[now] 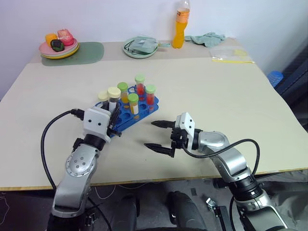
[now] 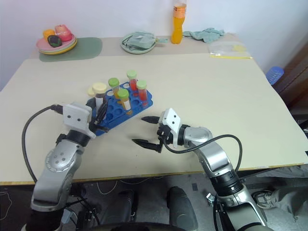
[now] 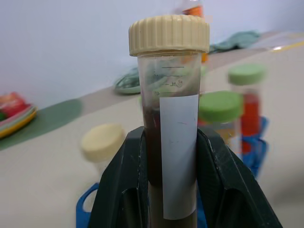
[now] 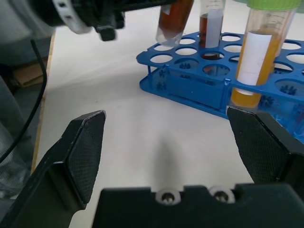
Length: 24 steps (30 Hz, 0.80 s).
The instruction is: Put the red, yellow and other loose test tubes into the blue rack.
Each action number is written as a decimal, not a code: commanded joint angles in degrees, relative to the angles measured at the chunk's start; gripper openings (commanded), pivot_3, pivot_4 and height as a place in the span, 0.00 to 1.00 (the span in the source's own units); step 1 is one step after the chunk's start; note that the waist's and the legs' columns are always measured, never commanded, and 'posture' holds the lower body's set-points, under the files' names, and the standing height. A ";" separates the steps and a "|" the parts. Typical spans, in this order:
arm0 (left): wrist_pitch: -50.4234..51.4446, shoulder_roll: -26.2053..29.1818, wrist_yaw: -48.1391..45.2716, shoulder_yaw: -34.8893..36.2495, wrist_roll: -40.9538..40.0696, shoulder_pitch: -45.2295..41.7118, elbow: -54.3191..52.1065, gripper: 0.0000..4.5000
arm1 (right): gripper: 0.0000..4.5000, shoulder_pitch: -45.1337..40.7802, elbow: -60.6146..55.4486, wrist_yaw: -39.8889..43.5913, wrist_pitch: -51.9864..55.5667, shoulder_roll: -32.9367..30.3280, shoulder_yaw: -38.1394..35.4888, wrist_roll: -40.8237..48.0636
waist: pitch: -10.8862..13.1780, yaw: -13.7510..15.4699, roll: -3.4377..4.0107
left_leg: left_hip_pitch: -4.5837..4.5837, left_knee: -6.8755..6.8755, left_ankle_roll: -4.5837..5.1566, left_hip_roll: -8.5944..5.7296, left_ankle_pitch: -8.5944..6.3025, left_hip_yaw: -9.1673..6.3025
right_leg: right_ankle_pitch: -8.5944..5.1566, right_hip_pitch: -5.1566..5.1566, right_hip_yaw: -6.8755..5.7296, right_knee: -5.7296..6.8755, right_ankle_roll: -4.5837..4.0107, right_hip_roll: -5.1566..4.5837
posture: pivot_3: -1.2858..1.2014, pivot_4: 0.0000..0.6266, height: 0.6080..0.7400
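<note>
A pale bench (image 1: 207, 96) holds a blue rack (image 1: 126, 113) near its front edge, toward the robot's left. Five capped test tubes stand upright in the rack: two with red liquid (image 1: 140, 84) and green caps at the far side, two amber-yellow ones (image 1: 133, 103) with green caps and white labels, and one dark tube with a cream cap (image 1: 102, 96) at the near left corner, mostly hidden behind the left arm.

The left end effector (image 3: 171, 185) is clamped tight on a dark maroon tube (image 3: 171, 118) with a cream cap and white label, held just above the rack's near left end. In the left wrist view the tube's lower part runs out of the bottom of the picture, so its base is out of sight. In the right wrist view its rounded bottom hangs tilted over the rack's corner holes, apart from them.

The right end effector (image 1: 159, 136) hovers just right of the rack with its two black fingers spread wide and nothing between them.

Along the far edge of the bench sit a plate of toy food (image 1: 58, 45) on a green mat, a bowl holding a cloth (image 1: 139, 47), an orange drink bottle (image 1: 180, 26) cut off at the top, a crumpled green cloth (image 1: 207, 38) and a clear bag (image 1: 230, 55) whose contents are hard to make out.
</note>
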 commanded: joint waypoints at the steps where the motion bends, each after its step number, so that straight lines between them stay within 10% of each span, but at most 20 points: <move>1: -2.38 -1.68 0.17 0.54 -0.44 -1.65 1.19 0.18 | 1.00 -0.19 -2.19 -0.49 -0.69 0.12 -0.90 0.31 | 0.00 -0.05 0.00 | 0.00 0.00 0.00 0.00 0.00 0.00 | 0.00 0.00 0.00 0.00 0.00 0.00 | 0.52 0.24 1.00; 17: -10.05 -5.78 -2.08 -1.98 0.64 0.03 8.41 0.18 | 1.00 0.01 -2.59 -1.17 -0.81 -0.20 -0.81 0.43 | 0.00 0.06 0.00 | -0.01 0.01 0.00 0.00 0.00 0.00 | 0.00 0.00 0.00 -0.01 0.00 0.00 | 0.52 0.24 1.00; 24: -13.59 -6.82 -1.55 0.18 -0.49 1.91 7.68 0.92 | 1.00 -0.22 -2.80 -0.96 -0.79 -0.42 -0.95 0.66 | 0.00 -0.01 0.01 | 0.00 0.00 0.01 0.01 0.00 -0.01 | 0.00 0.00 0.00 0.00 0.00 0.01 | 0.52 0.24 1.00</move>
